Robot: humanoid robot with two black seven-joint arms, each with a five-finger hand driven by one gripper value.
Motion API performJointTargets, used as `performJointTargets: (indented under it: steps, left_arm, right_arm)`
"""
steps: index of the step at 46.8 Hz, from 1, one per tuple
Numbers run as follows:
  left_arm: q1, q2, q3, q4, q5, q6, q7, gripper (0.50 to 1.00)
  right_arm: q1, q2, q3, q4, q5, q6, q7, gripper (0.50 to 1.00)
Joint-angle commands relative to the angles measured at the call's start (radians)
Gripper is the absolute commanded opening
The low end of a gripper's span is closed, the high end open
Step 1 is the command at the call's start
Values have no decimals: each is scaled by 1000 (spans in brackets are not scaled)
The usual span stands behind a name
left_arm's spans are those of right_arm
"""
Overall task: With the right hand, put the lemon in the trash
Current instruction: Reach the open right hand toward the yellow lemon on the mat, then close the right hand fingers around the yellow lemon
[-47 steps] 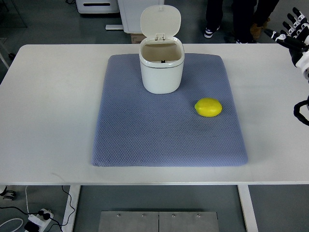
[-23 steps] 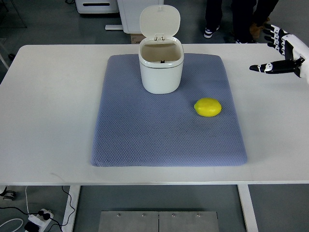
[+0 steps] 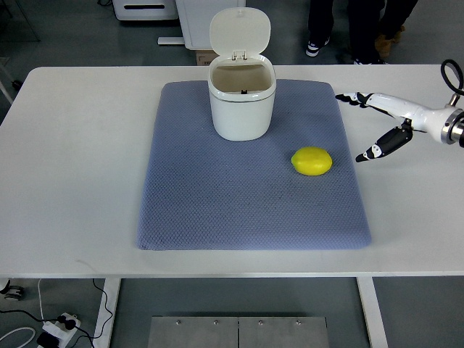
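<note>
White table (image 3: 80, 145) spanning the view, bare along its left side. On its middle, a blue-grey quilted mat (image 3: 217, 203), lying flat, corners rounded. Toward the mat's far edge, a white trash bin (image 3: 242, 101), standing upright, lid (image 3: 240, 32) hinged back and up, mouth uncovered, inside shadowed brown. Nearer the camera and to the right of the bin, a yellow lemon (image 3: 312, 161), resting on the mat well apart from the bin, close to the mat's right edge, touched by nothing.

Further right, the right hand (image 3: 377, 123), white with black fingertips, reaching in from the picture's right edge over the bare table just beside the mat's right border. Forearm roughly level, pointing left toward the mat. Fingers (image 3: 353, 97) stretched out long along the far side, over the mat's far right corner; thumb (image 3: 378, 147) angled down and toward the camera, tip aimed at the lemon but clearly short of it. Wide gap between thumb and fingers, palm spread, nothing grasped. A black cable loop (image 3: 453, 74) showing at the wrist by the frame's edge.

Beyond the table's far edge, a person's dark trouser legs and shoes (image 3: 313, 48) on the grey floor.
</note>
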Motion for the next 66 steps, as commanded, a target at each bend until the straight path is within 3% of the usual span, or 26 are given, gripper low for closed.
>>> performJointTargets:
  steps: [1,18,32,37,48,53,59,66]
  left_arm:
    - [0,0,0,-1,1,0,0,1000]
    - [0,0,0,1,-1,0,0,1000]
    - [0,0,0,1,-1,0,0,1000]
    - [0,0,0,-1,1,0,0,1000]
    - [0,0,0,1,1,0,0,1000]
    - [0,0,0,1,1,0,0,1000]
    - [0,0,0,1,1,0,0,1000]
    - [0,0,0,1,1,0,0,1000]
  right_arm:
    - [53,20,-60,0,4,8,-14,1000]
    - [122,95,-120,3,105,45,-278,1000]
    - [170,66,-120,179,195,34,-316,1000]
    - [159,72,-119,181,234,10,-324,1000]
    - [110,147,-117,176,267,-117,-333,989]
    - [98,161,-117,176,267,-130,-331,981]
    - [93,166,-117,175,258,-136,-324,920]
    - [75,180,-119,155,246,-137,-321,912]
